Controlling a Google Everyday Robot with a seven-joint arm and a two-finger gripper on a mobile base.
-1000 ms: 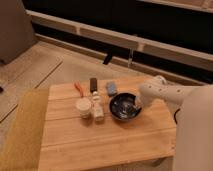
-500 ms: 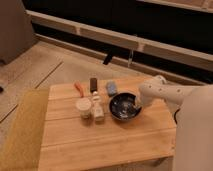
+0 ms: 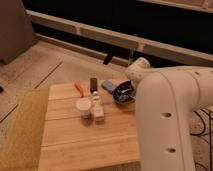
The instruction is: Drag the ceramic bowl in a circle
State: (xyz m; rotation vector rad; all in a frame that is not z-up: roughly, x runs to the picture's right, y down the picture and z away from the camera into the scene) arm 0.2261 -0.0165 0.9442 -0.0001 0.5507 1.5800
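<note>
The ceramic bowl (image 3: 123, 94) is dark, glossy and shallow, and sits near the far right of the wooden table (image 3: 85, 142). My big white arm (image 3: 167, 105) crosses in front of it and covers its right edge. The arm's rounded end (image 3: 138, 67) hangs just above and behind the bowl. The gripper itself is hidden behind the arm, somewhere by the bowl's right side, and is shut. Whether it touches or holds the bowl cannot be seen.
Left of the bowl lie a small blue item (image 3: 108, 86), a dark upright bottle (image 3: 93, 84) and a red-orange tool (image 3: 79, 88). A white cup (image 3: 83, 107) and a pale bottle (image 3: 98, 108) stand mid-table. A yellow-green mat (image 3: 22, 127) borders the table's left side.
The white arm has swung much closer to the camera and now covers the table's right part and the bowl's right edge. The small blue item has shifted left and turned; the other small items have stayed put.
</note>
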